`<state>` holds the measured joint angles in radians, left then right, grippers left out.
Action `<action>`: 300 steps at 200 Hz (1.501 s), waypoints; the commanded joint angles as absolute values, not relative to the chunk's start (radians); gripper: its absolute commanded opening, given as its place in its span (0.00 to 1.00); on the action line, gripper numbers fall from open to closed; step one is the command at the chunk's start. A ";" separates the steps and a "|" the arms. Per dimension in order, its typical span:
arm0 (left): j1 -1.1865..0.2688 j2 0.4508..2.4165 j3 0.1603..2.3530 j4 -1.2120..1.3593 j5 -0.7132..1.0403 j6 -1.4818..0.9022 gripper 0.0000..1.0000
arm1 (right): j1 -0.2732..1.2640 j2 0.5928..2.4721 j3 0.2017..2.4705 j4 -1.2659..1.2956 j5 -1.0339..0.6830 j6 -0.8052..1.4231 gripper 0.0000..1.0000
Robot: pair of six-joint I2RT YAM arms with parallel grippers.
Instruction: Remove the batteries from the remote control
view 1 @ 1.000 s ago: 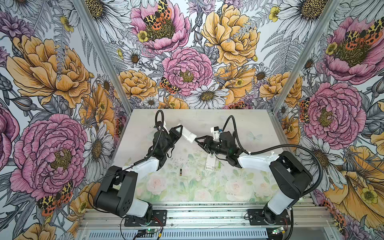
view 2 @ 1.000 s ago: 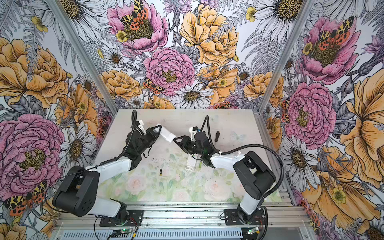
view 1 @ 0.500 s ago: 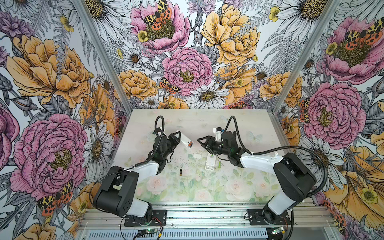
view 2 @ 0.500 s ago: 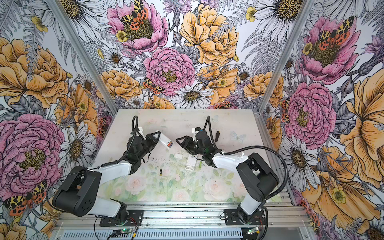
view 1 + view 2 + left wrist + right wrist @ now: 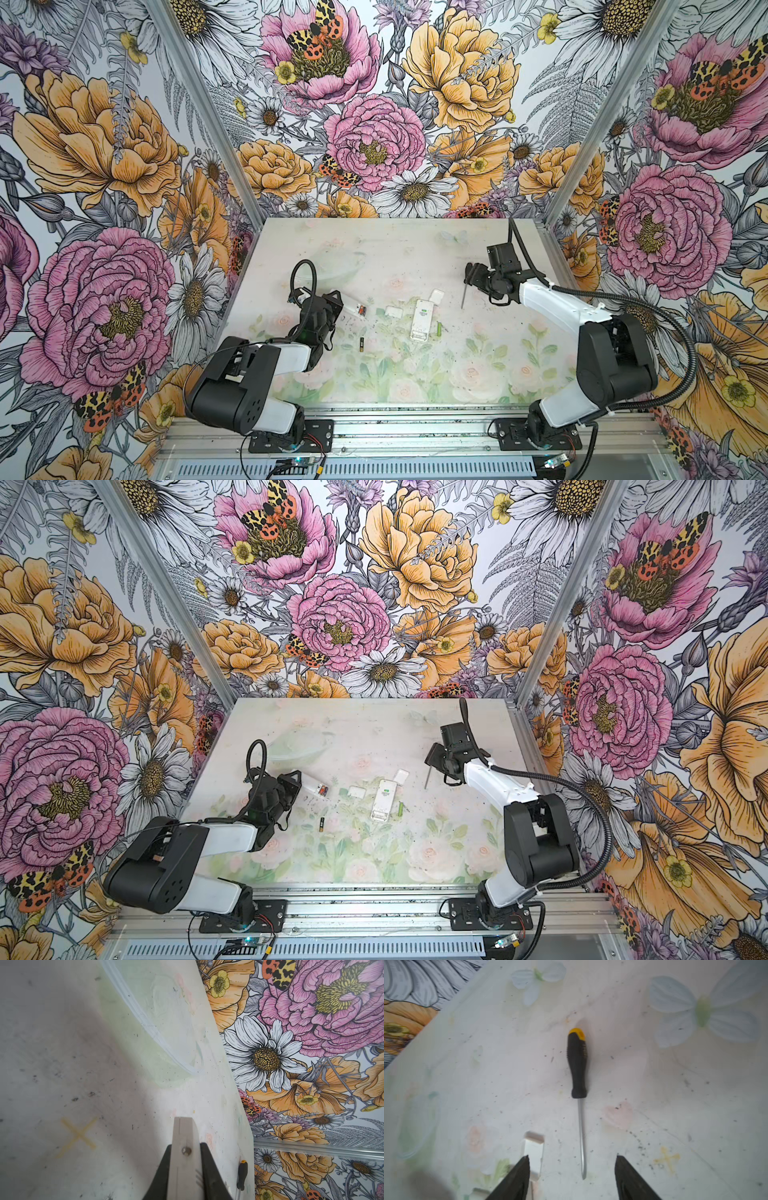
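Left gripper (image 5: pixel 186 1148) is closed narrow on a white flat plastic remote control (image 5: pixel 351 308), w/ orange-red cylinder battery (image 5: pixel 362 310) in its end. Black gold-ended battery (image 5: pixel 361 345) & lime-green battery (image 5: pixel 439 329) lie on pale floral table (image 5: pixel 415 257). Right gripper (image 5: pixel 572 1158) fingers stand wide, holding nothing, near black-and-yellow-handled screwdriver (image 5: pixel 577 1064).

No text is legible; a yellow cross (image 5: pixel 78 1136) marks the table (image 5: pixel 52 1047).

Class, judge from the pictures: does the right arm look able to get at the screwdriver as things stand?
Probably yes. The right tool is open, and the screwdriver lies flat just ahead of it. The shaft points in between the jaws, and nothing covers it or blocks the way.
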<state>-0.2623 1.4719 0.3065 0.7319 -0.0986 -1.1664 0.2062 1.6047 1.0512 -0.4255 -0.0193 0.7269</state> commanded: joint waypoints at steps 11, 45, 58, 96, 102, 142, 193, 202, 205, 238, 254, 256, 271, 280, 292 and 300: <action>-0.248 1.632 0.294 1.013 -0.141 -1.240 0.17 | 0.180 1.769 1.188 -0.487 -0.008 0.617 0.65; -0.274 1.811 0.274 1.217 -0.158 -1.310 0.56 | 0.167 1.922 1.319 -0.466 -0.040 0.614 0.64; -0.286 1.850 0.247 1.246 -0.183 -1.326 0.71 | 0.168 1.959 1.361 -0.477 -0.055 0.616 0.63; -0.304 1.688 0.239 1.016 -0.202 -1.309 0.99 | 0.175 2.015 1.376 -0.518 -0.022 0.650 0.61; -0.307 1.652 0.250 0.947 -0.202 -1.305 0.99 | 0.175 2.022 1.376 -0.516 -0.023 0.652 0.60; -0.324 1.393 0.299 0.533 -0.279 -1.293 0.99 | 0.196 2.000 1.360 -0.515 -0.032 0.686 0.59; -0.364 1.062 0.443 -0.029 -0.387 -1.164 0.99 | 0.174 2.049 1.424 -0.523 -0.017 0.693 0.59; -0.370 1.035 0.461 -0.072 -0.385 -1.146 0.99 | 0.172 2.077 1.468 -0.544 -0.006 0.693 0.58; -0.372 1.027 0.467 -0.087 -0.384 -1.140 0.99 | 0.172 2.087 1.485 -0.553 -0.001 0.692 0.58; -0.402 0.946 0.460 -0.177 -0.393 -1.145 0.99 | 0.162 2.197 1.622 -0.646 0.022 0.705 0.51; -0.411 0.899 0.446 -0.197 -0.399 -1.158 0.99 | 0.161 2.213 1.648 -0.663 0.028 0.716 0.43; -0.415 0.894 0.448 -0.197 -0.400 -1.154 0.99 | 0.161 2.213 1.650 -0.665 0.026 0.717 0.42; -0.443 0.871 0.483 -0.191 -0.405 -1.088 0.99 | 0.160 2.215 1.654 -0.680 0.018 0.716 0.32; -0.464 0.885 0.520 -0.166 -0.385 -1.024 0.99 | 0.160 2.211 1.648 -0.682 0.017 0.717 0.24; -0.488 0.935 0.574 -0.126 -0.329 -0.933 0.99 | 0.159 2.204 1.639 -0.684 0.003 0.721 0.16; -0.502 0.982 0.612 -0.090 -0.266 -0.873 0.99 | 0.159 2.192 1.622 -0.685 -0.003 0.727 0.09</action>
<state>-0.4629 0.9070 0.5022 -0.1596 -0.3687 -1.0756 0.1631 2.1883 1.6394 -0.6273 0.0036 0.7132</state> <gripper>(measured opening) 0.987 0.203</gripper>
